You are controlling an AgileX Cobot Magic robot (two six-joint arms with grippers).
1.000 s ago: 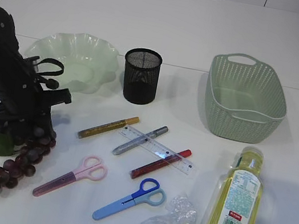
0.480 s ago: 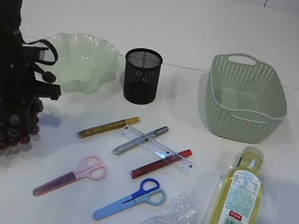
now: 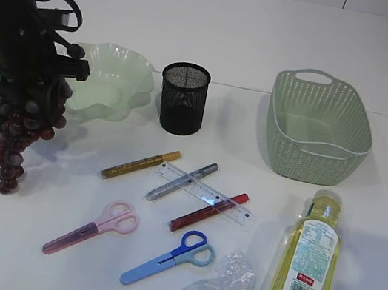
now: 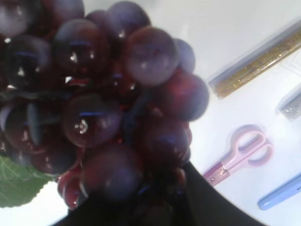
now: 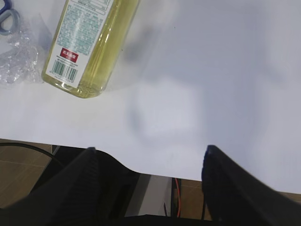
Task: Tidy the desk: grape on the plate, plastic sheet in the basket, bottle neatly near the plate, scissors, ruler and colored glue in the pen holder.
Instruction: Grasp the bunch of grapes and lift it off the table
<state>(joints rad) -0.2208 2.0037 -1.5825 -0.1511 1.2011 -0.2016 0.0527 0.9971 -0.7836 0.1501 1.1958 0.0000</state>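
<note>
A dark purple grape [image 3: 22, 131] bunch with a green leaf hangs in the air just left of the pale green plate [image 3: 115, 80]. My left gripper [image 3: 30, 86] is shut on its top. In the left wrist view the grape [image 4: 117, 94] fills the frame above my left gripper [image 4: 155, 207]. On the table lie pink scissors [image 3: 93, 229], blue scissors [image 3: 169, 258], a clear ruler [image 3: 203, 193], gold [image 3: 141, 164], silver [image 3: 182, 181] and red [image 3: 208, 211] colored glue, a crumpled plastic sheet [image 3: 222, 285] and a yellow bottle [image 3: 304, 266] on its side. My right gripper [image 5: 149, 149] stands open over the table's front edge, near the bottle [image 5: 89, 42].
The black mesh pen holder [image 3: 183, 98] stands right of the plate. The green basket [image 3: 318, 125] sits at the back right. Below my right gripper the table ends, with floor and cables under it.
My left arm has lifted the grape bunch off the table and carried it up and back, beside the plate. The other things have not moved.
</note>
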